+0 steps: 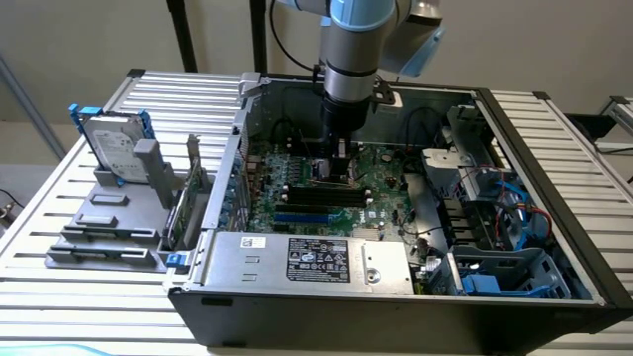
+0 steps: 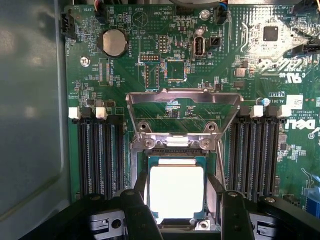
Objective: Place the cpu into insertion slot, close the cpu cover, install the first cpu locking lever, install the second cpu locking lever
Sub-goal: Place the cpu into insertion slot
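The cpu (image 2: 176, 192), a pale square chip with a green edge, lies between my two dark fingers (image 2: 136, 202), which press against its opposite sides. My gripper (image 2: 177, 186) is shut on it, directly over the insertion slot (image 2: 175, 150) on the green board. Whether the chip rests in the slot or hovers just above it I cannot tell. The cpu cover (image 2: 182, 98), a silver frame, stands swung open beyond the slot. In the exterior view my gripper (image 1: 336, 167) reaches straight down into the open computer case onto the board.
Long black memory slots (image 2: 97, 152) flank the socket on both sides (image 2: 255, 152). A coin battery (image 2: 114, 42) sits on the board. The case (image 1: 296, 311) holds a silver power supply (image 1: 316, 259), cables and blue drive bays (image 1: 505, 278). A grey fixture with a hard drive (image 1: 114, 152) stands at the exterior view's left.
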You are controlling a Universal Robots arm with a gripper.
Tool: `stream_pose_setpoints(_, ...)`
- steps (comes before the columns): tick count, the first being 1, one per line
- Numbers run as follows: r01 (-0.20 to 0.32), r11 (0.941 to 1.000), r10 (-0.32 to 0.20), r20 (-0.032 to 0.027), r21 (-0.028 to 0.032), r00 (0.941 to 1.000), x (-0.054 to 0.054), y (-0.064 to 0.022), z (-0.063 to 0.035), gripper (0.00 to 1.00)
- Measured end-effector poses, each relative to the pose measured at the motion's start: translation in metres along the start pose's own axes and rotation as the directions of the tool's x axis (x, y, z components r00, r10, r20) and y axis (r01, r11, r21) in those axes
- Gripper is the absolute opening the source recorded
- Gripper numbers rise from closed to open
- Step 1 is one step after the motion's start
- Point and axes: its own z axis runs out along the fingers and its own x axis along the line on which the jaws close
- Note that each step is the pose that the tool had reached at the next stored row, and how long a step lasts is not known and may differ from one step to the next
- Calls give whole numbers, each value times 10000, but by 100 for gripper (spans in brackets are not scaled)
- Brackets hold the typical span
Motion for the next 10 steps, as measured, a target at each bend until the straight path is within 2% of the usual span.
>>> stream_pose_setpoints(5, -26, 10000, 26, 10, 0, 10000, 0, 0, 9, 55)
stream_pose_setpoints(10, -43, 10000, 43, 48, -3, 10000, 1, 6, 13, 55)
